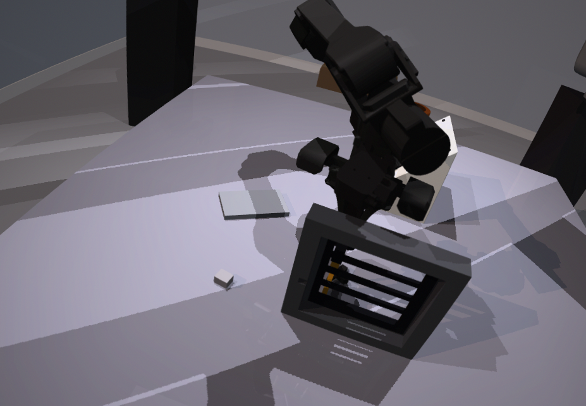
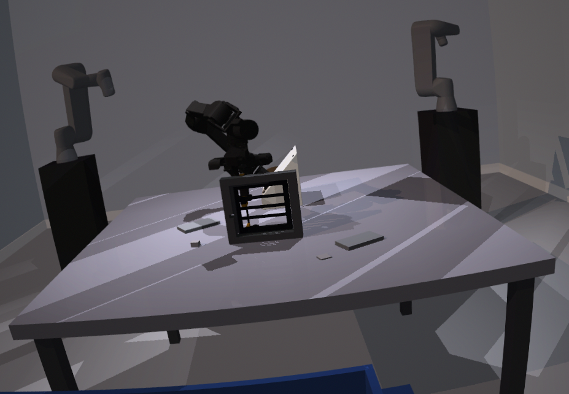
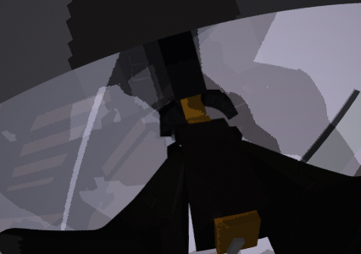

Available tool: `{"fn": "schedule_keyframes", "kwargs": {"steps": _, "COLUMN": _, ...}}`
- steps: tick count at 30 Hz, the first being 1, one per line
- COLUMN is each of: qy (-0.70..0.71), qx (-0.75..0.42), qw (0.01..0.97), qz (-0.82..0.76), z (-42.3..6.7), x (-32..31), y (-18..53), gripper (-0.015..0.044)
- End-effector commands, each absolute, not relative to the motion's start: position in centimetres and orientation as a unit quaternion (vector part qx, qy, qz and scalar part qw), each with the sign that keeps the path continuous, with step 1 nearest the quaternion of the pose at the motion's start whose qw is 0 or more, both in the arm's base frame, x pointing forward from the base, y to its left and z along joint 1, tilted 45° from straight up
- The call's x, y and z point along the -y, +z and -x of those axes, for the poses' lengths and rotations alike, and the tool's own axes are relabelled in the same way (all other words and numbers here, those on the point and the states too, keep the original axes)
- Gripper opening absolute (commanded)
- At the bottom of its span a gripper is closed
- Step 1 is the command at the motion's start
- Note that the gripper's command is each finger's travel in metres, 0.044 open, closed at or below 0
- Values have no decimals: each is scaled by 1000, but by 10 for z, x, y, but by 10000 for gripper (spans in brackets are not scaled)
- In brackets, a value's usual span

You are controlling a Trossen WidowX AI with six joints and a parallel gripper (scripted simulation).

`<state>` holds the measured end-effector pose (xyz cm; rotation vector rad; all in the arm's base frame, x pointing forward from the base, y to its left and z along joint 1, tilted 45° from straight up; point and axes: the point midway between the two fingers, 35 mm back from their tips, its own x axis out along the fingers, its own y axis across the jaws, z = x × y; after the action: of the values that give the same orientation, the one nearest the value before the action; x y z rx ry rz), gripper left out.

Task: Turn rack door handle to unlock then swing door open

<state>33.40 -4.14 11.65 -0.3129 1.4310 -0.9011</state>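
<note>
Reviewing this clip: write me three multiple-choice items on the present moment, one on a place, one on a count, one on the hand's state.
1. In the top view, where is the small block?
A) Right of the door frame
B) Left of the door frame
C) On top of the door frame

2. How many dark legs reach down from the table in the exterior view?
A) One
B) Two
C) Four

3. What is the hand doing?
A) Gripping the door's handle
B) Standing wide open
C) Holding the small block

1 B: it lies on the table, left of the frame.
2 C: two show at the near corners, two farther back.
3 A: its fingers are closed together around the handle behind the frame.
</note>
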Motion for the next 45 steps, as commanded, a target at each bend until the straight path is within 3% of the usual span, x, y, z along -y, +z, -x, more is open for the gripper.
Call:
{"fn": "schedule_keyframes", "kwargs": {"steps": 1, "qy": -449, "qx": -597, "qw": 660, "qz": 85, "z": -334, "x": 42, "y": 116, "gripper": 19}}
{"fn": "schedule_keyframes", "kwargs": {"steps": 17, "qy": -643, "qx": -379, "qw": 642, "qz": -175, "z": -334, "x": 42, "y": 115, "gripper": 19}}
{"fn": "schedule_keyframes", "kwargs": {"steps": 33, "qy": -739, "qx": -106, "qw": 527, "qz": -406, "z": -334, "x": 42, "y": 116, "gripper": 19}}
{"fn": "schedule_keyframes", "kwargs": {"steps": 43, "qy": -741, "qx": -94, "qw": 521, "qz": -414, "z": -334, "x": 42, "y": 116, "gripper": 19}}
{"fn": "schedule_keyframes", "kwargs": {"steps": 45, "qy": -741, "qx": -94, "qw": 521, "qz": -414, "z": -334, "x": 42, "y": 116, "gripper": 71}}
